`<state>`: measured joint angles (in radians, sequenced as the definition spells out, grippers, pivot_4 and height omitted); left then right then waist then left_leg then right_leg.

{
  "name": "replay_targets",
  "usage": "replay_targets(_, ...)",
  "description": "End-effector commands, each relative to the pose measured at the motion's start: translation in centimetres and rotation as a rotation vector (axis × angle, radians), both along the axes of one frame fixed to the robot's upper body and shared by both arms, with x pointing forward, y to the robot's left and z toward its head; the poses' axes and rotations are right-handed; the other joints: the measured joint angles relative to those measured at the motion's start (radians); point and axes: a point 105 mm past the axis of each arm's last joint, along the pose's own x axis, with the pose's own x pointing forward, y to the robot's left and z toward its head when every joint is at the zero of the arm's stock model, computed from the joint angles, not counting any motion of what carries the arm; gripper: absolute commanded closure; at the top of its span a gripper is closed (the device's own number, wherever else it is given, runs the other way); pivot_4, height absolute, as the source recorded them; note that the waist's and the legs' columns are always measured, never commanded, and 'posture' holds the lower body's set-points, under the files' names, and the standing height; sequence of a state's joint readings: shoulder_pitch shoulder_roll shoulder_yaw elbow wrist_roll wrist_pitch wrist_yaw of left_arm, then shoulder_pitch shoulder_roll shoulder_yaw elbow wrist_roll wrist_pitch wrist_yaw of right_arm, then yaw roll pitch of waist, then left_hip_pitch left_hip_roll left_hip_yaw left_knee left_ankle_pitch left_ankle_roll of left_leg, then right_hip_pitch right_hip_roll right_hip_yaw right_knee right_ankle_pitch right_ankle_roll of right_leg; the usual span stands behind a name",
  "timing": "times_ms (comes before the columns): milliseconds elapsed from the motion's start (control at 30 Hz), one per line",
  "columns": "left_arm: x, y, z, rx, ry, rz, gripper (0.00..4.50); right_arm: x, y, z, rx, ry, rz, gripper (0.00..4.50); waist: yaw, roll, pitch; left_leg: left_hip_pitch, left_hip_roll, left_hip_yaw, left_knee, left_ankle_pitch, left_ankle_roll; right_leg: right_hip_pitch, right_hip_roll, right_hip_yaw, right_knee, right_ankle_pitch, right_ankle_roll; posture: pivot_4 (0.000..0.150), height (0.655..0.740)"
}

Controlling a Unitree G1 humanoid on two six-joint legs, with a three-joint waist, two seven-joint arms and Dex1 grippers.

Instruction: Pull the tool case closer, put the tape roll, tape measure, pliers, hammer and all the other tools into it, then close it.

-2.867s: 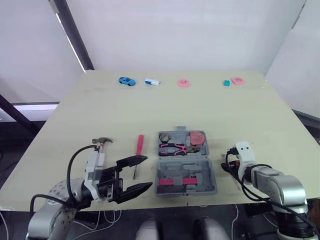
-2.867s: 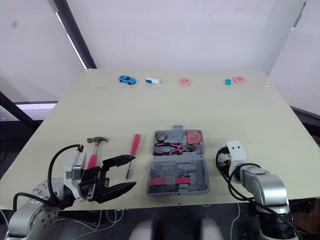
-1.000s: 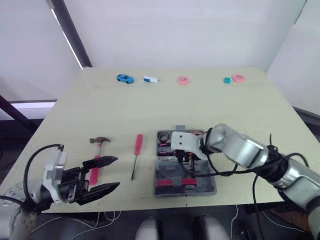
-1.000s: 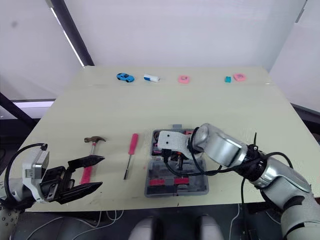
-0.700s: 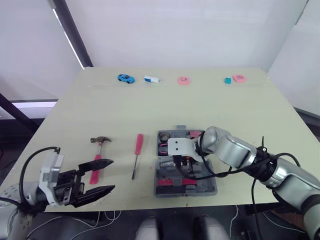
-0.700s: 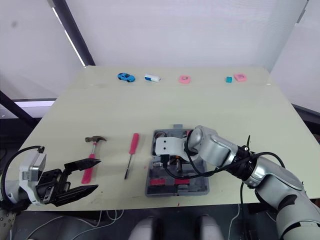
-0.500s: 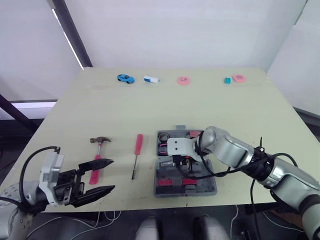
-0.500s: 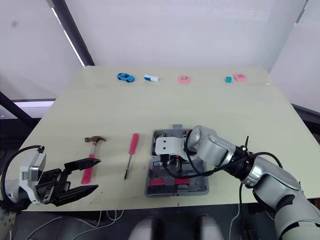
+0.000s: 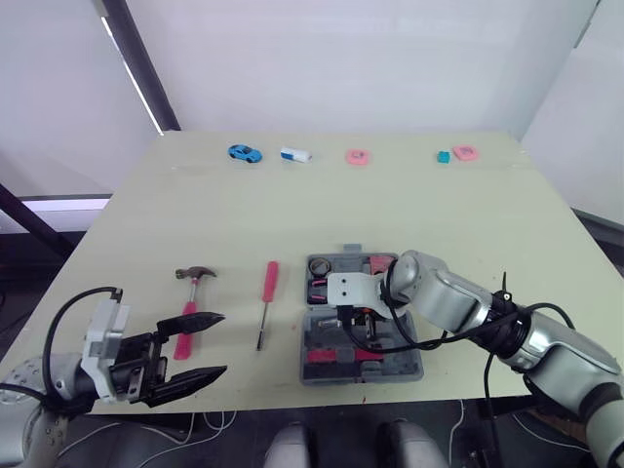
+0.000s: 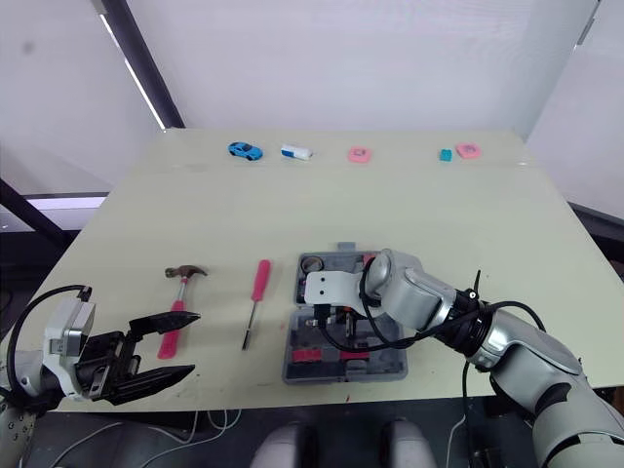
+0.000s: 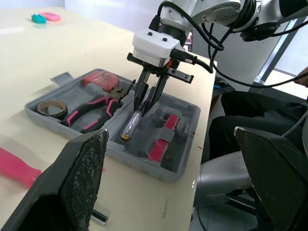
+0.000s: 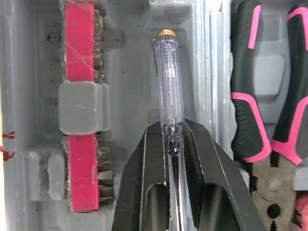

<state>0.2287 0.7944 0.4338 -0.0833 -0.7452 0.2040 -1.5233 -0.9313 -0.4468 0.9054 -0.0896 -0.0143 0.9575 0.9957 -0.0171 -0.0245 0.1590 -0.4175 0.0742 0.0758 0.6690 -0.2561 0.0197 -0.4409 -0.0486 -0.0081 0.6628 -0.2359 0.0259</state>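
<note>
Right pincer around slim, clear-plastic tester pen

The left arm sits low at the near left, forearm pointing right. The left gripper hovers there with its two black fingers spread wide, holding nothing. The right arm reaches in from the near right and bends left at the elbow, its wrist turned downward. The right gripper points steeply down, its fingers pinched together on the tip of a clear tester pen.
</note>
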Motion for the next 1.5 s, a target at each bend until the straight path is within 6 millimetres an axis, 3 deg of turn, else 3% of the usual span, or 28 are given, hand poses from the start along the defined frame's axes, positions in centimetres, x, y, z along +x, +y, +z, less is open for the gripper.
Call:
replay_targets(33, -0.4, 0.0, 0.2, 0.002, -0.020, -0.025, 0.00, 0.1, 0.6, 0.9, 0.037, -0.022, 0.001, 4.45, 0.000, 0.000, 0.000, 0.000, 0.000, 0.000, 0.000, 0.000, 0.000, 0.000, 0.000, 0.000, 0.000, 0.000, 0.000, 0.150, 0.7400)
replay_targets(967, -0.1, -0.7, 0.1, -0.010, -0.023, -0.031, 0.00, 0.7, 0.9, 0.7, 0.064, -0.018, -0.045, 4.45, 0.000, 0.000, 0.000, 0.000, 0.000, 0.000, 0.000, 0.000, 0.000, 0.000, 0.000, 0.000, 0.000, 0.000, 0.001, 0.150, 0.7400)
replay_targets(1000, -0.1, -0.7, 0.1, -0.010, -0.022, -0.030, 0.00, 0.7, 0.9, 0.8, 0.066, -0.017, -0.044, 3.52, 0.000, 0.000, 0.000, 0.000, 0.000, 0.000, 0.000, 0.000, 0.000, 0.000, 0.000, 0.000, 0.000, 0.000, 0.001, 0.150, 0.7400)
replay_targets(1033, -0.1, -0.7, 0.1, -0.010, -0.022, -0.030, 0.00, 0.6, 0.9, 0.8, 0.068, -0.016, -0.043, 3.36, 0.000, 0.000, 0.000, 0.000, 0.000, 0.000, 0.000, 0.000, 0.000, 0.000, 0.000, 0.000, 0.000, 0.000, 0.001, 0.150, 0.7400)
replay_targets(1100, -0.1, -0.7, 0.1, -0.011, -0.021, -0.030, 0.00, 0.8, 1.0, 1.0, 0.079, -0.025, -0.046, 2.62, 0.000, 0.000, 0.000, 0.000, 0.000, 0.000, 0.000, 0.000, 0.000, 0.000, 0.000, 0.000, 0.000, 0.000, 0.001, 0.150, 0.7400)
replay_targets(1333, 0.0, -1.1, 0.1, -0.016, -0.023, -0.030, 0.00, 0.7, 1.0, 1.9, 0.125, -0.022, -0.044, 2.62, 0.000, 0.000, 0.000, 0.000, 0.000, 0.000, 0.000, 0.001, -0.001, 0.000, 0.000, 0.000, 0.001, 0.000, 0.000, 0.150, 0.7400)
replay_targets(1433, 0.1, -1.3, 0.2, -0.019, -0.025, -0.030, 0.00, 0.1, 0.8, 3.0, 0.231, 0.017, -0.052, 2.62, 0.003, -0.001, 0.000, 0.000, 0.000, -0.001, 0.000, 0.001, -0.001, 0.000, 0.000, 0.000, 0.000, 0.002, 0.003, 0.150, 0.7400)
replay_targets(1500, 0.1, -1.6, 0.4, -0.029, -0.030, -0.030, 0.00, -0.3, 0.5, 4.0, 0.390, 0.039, -0.020, 2.62, 0.006, -0.001, -0.001, 0.000, 0.000, -0.001, 0.000, 0.001, -0.001, 0.001, 0.000, 0.000, 0.000, 0.002, 0.003, 0.150, 0.7400)
